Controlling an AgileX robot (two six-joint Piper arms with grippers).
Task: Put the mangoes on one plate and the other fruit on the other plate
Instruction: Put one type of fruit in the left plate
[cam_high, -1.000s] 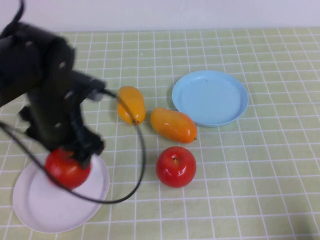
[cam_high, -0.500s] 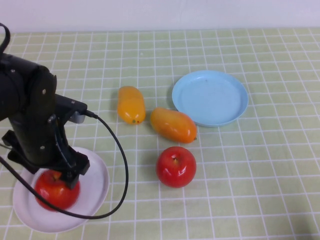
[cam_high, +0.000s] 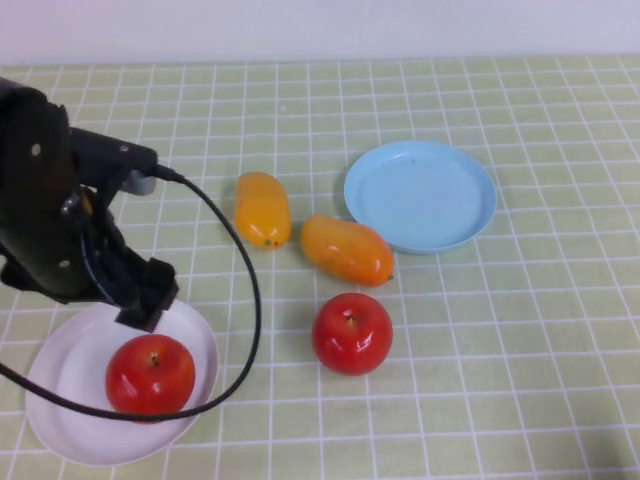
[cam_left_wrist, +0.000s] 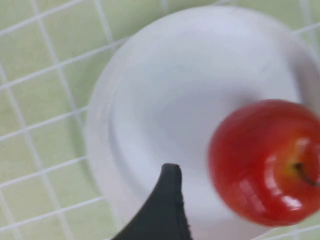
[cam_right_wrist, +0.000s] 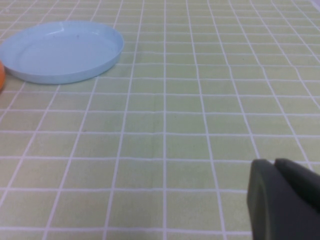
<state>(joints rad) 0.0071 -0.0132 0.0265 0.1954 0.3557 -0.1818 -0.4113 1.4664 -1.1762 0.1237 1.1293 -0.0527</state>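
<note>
apple (cam_high: 150, 374) on left plate (cam_high: 60, 400) | mangoes (cam_high: 305, 232) centre | second plate (cam_high: 420, 195) right

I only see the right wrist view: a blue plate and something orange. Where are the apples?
Observer: One apple lies on the white plate; the other apple sits on the table.
Operator: Is the left tool holding one?
Observer: No, the left tool hangs open above that plate's rim.
Operator: And the mangoes?
Observer: Both mangoes lie on the table, near the blue plate. Your right tool is shut, low over the table.
</note>
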